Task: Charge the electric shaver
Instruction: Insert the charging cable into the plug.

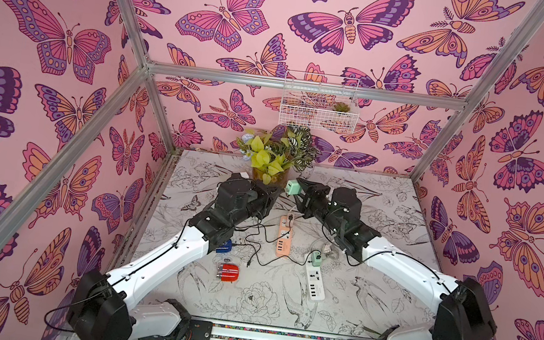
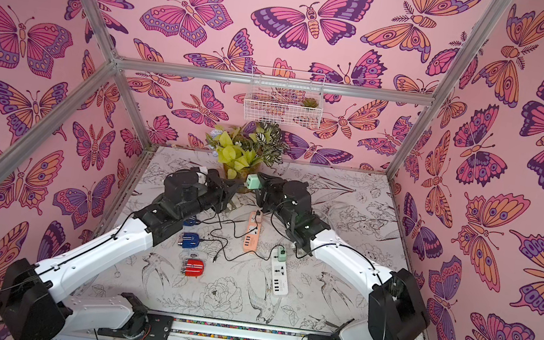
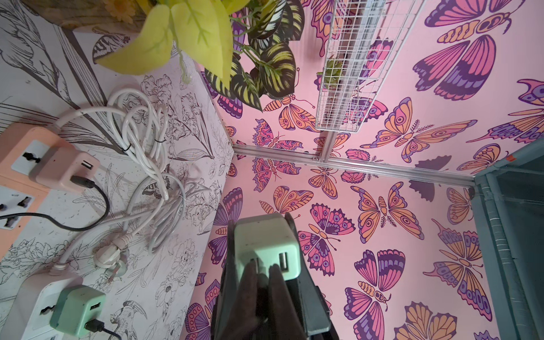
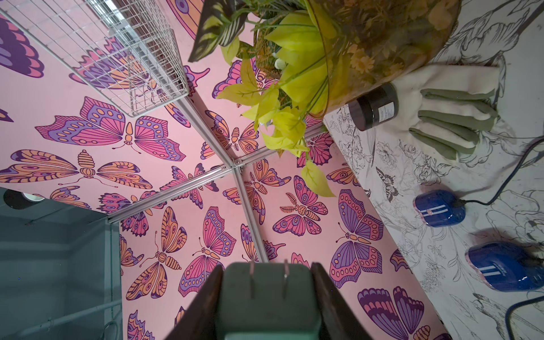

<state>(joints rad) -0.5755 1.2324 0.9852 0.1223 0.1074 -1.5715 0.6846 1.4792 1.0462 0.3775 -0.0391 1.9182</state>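
Note:
My right gripper is shut on a mint-green USB charger block and holds it in the air in front of the plant, prongs pointing back at the wrist. My left gripper is shut, its fingertips against the block's USB ports, with something dark pinched between them that looks like a black cable's plug. That cable's loose end lies near a red shaver on the table.
An orange power strip and a white one with a green block lie mid-table. Two blue shavers have cables attached. At the back are a potted plant, a wire basket, a glove and a jar.

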